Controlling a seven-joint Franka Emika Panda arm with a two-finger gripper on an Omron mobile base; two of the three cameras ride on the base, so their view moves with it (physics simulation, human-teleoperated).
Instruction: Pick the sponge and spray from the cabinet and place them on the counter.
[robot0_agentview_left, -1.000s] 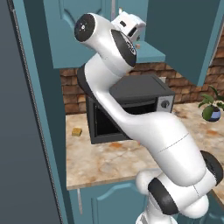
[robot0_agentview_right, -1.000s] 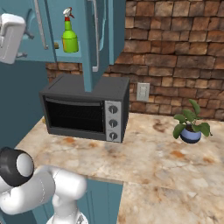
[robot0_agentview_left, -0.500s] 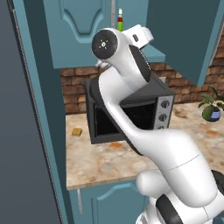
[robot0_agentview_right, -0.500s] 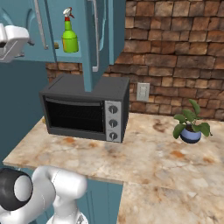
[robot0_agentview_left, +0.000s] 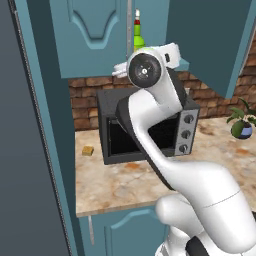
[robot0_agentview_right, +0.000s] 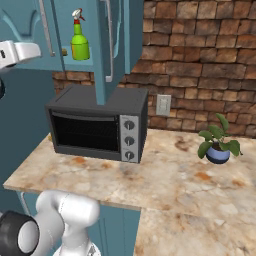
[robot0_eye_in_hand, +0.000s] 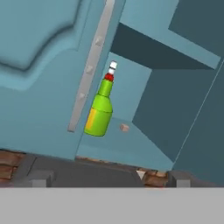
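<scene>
We note a red-brown brick wall (robot0_agentview_right: 200, 60) well beyond the gripper, a black toaster oven (robot0_agentview_right: 97, 127) below it, a wall outlet (robot0_agentview_right: 163, 105) and potted plant (robot0_agentview_right: 218, 145) farther right.

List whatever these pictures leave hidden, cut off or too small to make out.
- Sponge: hand view, out of frame.
- Spray: left base view, lower half hidden by the arm.
- Cabinet interior: right base view, masked by the doors.
</scene>
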